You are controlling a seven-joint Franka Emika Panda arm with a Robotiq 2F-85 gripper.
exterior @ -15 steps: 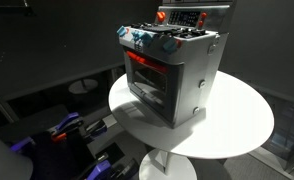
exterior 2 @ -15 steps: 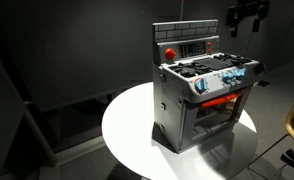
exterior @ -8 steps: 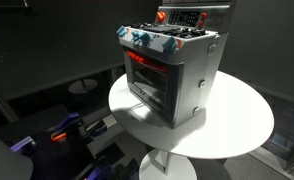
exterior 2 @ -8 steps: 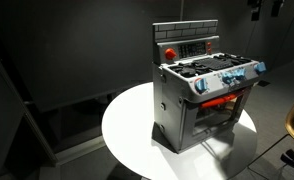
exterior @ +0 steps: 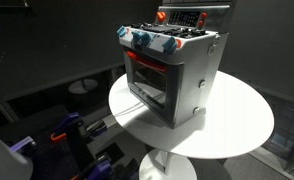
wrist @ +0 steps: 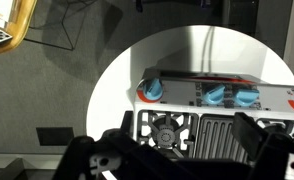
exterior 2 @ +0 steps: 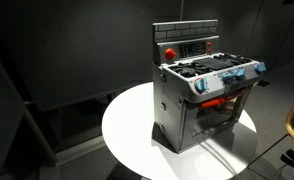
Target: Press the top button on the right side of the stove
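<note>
In the wrist view the gripper (wrist: 182, 135) hangs well above the stove (wrist: 202, 105), facing straight down onto its top. Its two dark fingers (wrist: 97, 158) are spread wide, one over the left edge of the stove and the other nearer its middle, touching nothing and holding nothing.

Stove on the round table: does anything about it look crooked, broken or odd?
Nothing stands out. The stove stands upright on the white table, its blue knobs sit in a row, and nothing is spilled.
</note>
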